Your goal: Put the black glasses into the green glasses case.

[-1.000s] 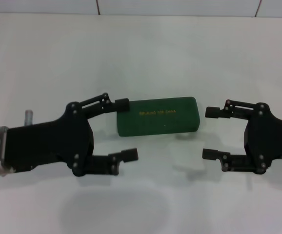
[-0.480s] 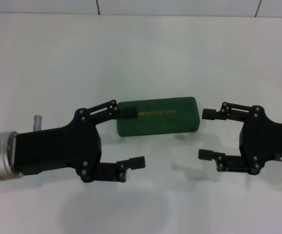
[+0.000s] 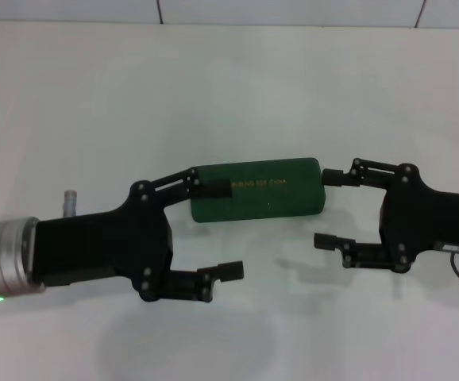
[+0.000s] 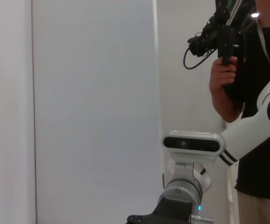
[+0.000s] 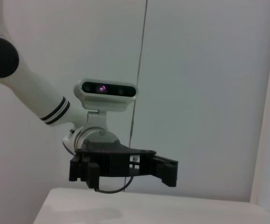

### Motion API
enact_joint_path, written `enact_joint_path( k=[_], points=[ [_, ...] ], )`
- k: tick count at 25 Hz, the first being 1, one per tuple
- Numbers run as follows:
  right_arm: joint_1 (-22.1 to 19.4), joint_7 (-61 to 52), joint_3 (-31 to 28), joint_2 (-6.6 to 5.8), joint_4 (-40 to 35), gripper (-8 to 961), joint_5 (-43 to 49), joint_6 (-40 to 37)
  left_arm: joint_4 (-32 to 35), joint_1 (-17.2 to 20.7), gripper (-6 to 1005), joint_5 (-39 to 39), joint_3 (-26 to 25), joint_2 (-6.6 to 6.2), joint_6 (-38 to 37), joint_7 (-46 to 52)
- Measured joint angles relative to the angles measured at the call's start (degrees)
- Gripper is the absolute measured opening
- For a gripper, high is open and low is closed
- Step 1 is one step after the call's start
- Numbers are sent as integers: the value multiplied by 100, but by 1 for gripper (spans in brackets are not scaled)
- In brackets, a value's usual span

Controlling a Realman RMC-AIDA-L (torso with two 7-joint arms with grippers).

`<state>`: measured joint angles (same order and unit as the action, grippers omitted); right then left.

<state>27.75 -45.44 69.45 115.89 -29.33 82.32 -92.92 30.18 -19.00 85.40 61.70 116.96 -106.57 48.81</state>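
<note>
Green glasses case (image 3: pixel 258 189) closed, head-view only

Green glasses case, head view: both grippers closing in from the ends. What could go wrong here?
1. The green glasses case is shut, and the left gripper and right gripper, both open, each have only the far finger at an end, so a squeeze may skid or spin it.
2. No black glasses are visible in any view.
</note>
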Motion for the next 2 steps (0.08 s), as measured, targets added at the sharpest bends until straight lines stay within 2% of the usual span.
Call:
enact_joint_path(
  k=[2],
  points=[
    [-29,51,9,-2,16,725,14,3,-10,23,892,38,0,16,8,-58]
  ],
)
